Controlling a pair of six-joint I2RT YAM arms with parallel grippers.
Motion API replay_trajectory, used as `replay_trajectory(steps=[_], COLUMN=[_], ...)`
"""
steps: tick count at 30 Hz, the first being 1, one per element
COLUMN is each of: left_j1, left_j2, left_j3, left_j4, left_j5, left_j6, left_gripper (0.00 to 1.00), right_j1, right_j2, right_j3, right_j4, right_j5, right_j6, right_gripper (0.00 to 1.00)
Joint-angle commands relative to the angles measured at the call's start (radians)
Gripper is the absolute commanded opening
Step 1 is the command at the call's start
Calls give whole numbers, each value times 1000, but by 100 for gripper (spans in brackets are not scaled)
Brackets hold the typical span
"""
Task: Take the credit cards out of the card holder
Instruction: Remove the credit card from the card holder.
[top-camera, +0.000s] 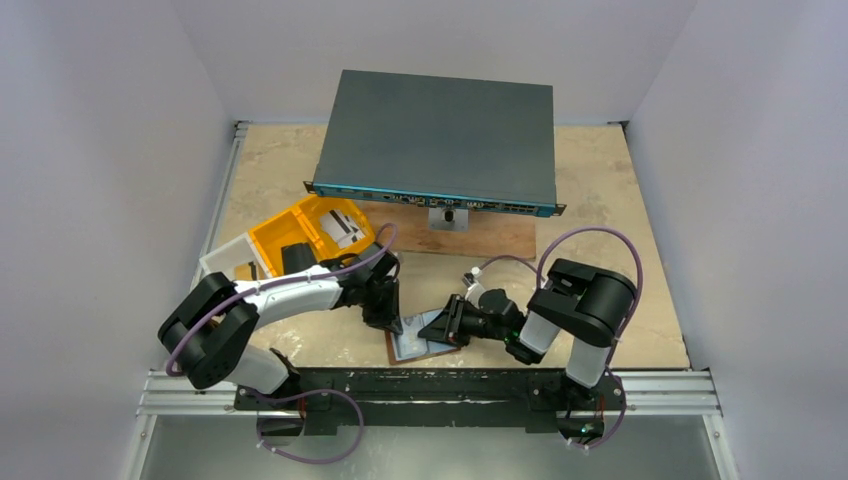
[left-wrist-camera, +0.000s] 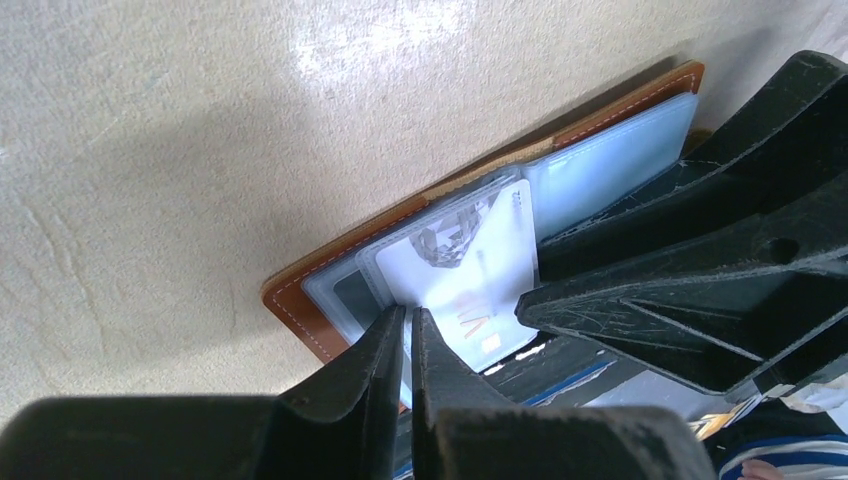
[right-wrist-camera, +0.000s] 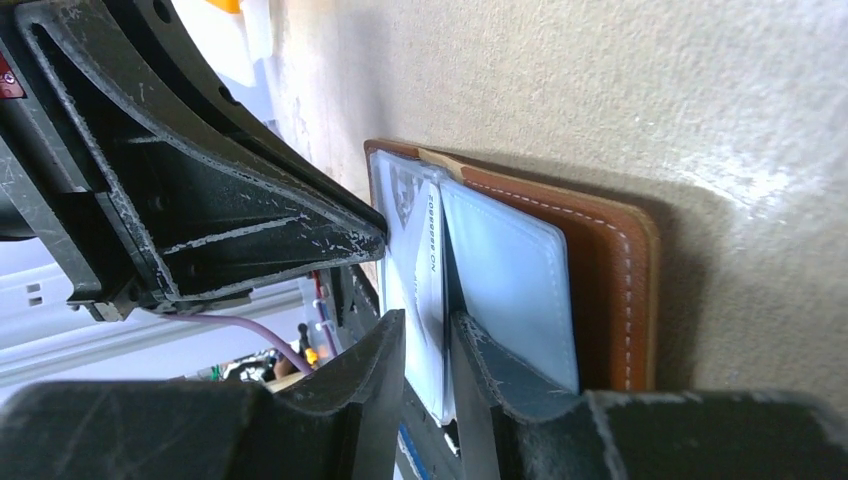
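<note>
The brown leather card holder (top-camera: 398, 352) lies open on the table near the front edge, its pale blue pockets (right-wrist-camera: 510, 275) facing up. A white credit card (left-wrist-camera: 470, 270) sits in a raised clear pocket leaf. My left gripper (left-wrist-camera: 408, 312) is shut on the thin edge of that clear pocket, at the wallet's left end (left-wrist-camera: 300, 305). My right gripper (right-wrist-camera: 425, 325) comes in from the right and is part open around the white card's (right-wrist-camera: 428, 260) edge. In the top view the left gripper (top-camera: 388, 318) and right gripper (top-camera: 447, 325) meet over the wallet. Other cards inside are hidden.
A yellow tray (top-camera: 262, 238) with cards in it (top-camera: 342, 228) and a clear box (top-camera: 228, 262) stand at the left behind my left arm. A large grey network switch (top-camera: 440, 140) sits on a wooden board (top-camera: 500, 240) at the back. The metal rail (top-camera: 430, 392) runs just in front of the wallet.
</note>
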Motion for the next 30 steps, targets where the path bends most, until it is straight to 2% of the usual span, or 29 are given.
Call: replay_trajectory(steps=[1,5,8,24,30], left_j1=[-42,-37,-38,-27,-21], left_j2=[64,64,70,70,62], left_j3=[-31,-47,-52,-64,-66], left_j4=[57,55,56,26,3], left_j5=[-31,-44,-47,-79,-100], left_j6=[-15,-16,-20,-26,-28], left_gripper=[6,5,0,0,0], right_j1=[4,1,-1,-16,-21], right_j2=[57,70,96,300,350], right_j3=[-34,-55,-66,-148,-169], right_j4=[28,75,135,505,587], right_j5=[2,7,5,8,16], right_j6=[23,37,51,153,168], right_gripper=[24,24,23,22,22])
